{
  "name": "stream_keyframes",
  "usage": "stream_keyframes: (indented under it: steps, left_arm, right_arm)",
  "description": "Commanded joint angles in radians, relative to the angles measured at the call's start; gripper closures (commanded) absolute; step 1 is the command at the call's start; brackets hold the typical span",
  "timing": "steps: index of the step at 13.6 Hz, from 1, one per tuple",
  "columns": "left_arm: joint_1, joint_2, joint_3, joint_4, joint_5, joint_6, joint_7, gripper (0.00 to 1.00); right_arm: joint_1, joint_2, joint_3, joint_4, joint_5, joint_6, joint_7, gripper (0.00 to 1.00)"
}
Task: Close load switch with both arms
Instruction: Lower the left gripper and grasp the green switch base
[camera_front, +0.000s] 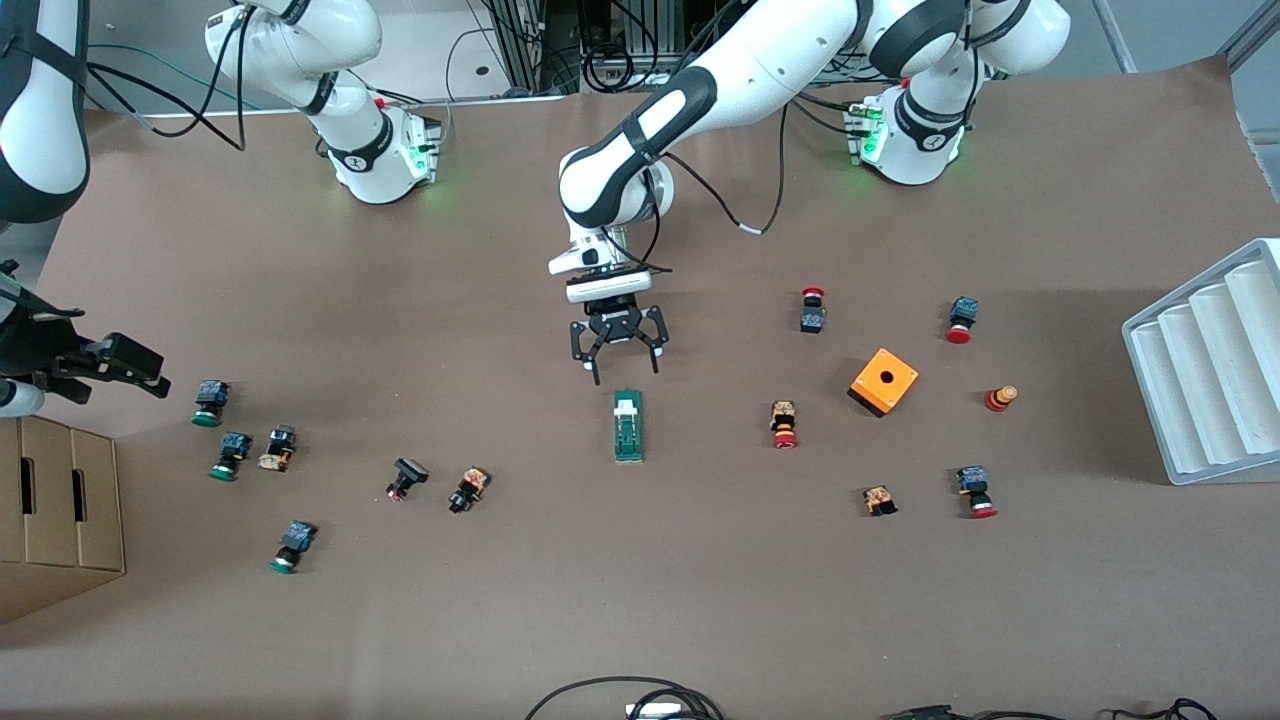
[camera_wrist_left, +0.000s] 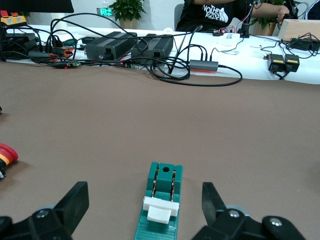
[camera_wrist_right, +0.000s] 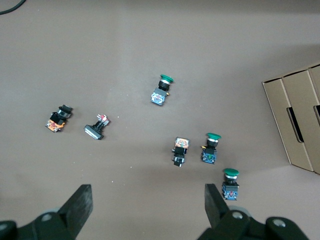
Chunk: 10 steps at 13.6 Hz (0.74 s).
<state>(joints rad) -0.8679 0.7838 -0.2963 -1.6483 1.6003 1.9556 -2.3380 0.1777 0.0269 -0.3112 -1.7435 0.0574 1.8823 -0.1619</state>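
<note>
1. Centrally, the narrow green rectangular load switch (camera_front: 628, 425) with its small white handle lies flat on the matte brown table covering (camera_front: 640, 600).
2. The left arm's black two-finger gripper (camera_front: 618, 352) hangs just above the switch's handle end, jaws spread wide, holding nothing.
3. The right arm's black gripper (camera_front: 105, 362) waits well apart from the switch, over the table's edge at the right arm's end, jaws wide and empty.
4. An orange plastic cube box (camera_front: 884, 381) with a round hole sits toward the left arm's end from the switch.

High front overview, left wrist low over load switch (camera_wrist_left: 161, 200), right wrist overhead
</note>
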Motion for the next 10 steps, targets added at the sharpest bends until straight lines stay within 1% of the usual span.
stream_keyframes:
  steps: [1, 5, 7, 10]
  left_arm:
    - [-0.006, 0.031, -0.012, 0.012, 0.072, -0.032, -0.058, 0.0]
    - [-0.008, 0.087, -0.012, 0.028, 0.171, -0.032, -0.078, 0.0]
    - [-0.006, 0.092, -0.011, 0.025, 0.217, -0.032, -0.128, 0.0]
    - [-0.006, 0.11, -0.011, 0.022, 0.231, -0.046, -0.15, 0.0]
  right_arm:
    - [0.002, 0.004, -0.002, 0.009, -0.027, 0.006, -0.005, 0.0]
    - [0.002, 0.004, -0.002, 0.009, -0.028, 0.006, -0.005, 0.0]
    - [0.0, 0.004, -0.002, 0.009, -0.028, 0.006, -0.005, 0.0]
    - [0.002, 0.004, -0.002, 0.009, -0.028, 0.006, -0.005, 0.0]
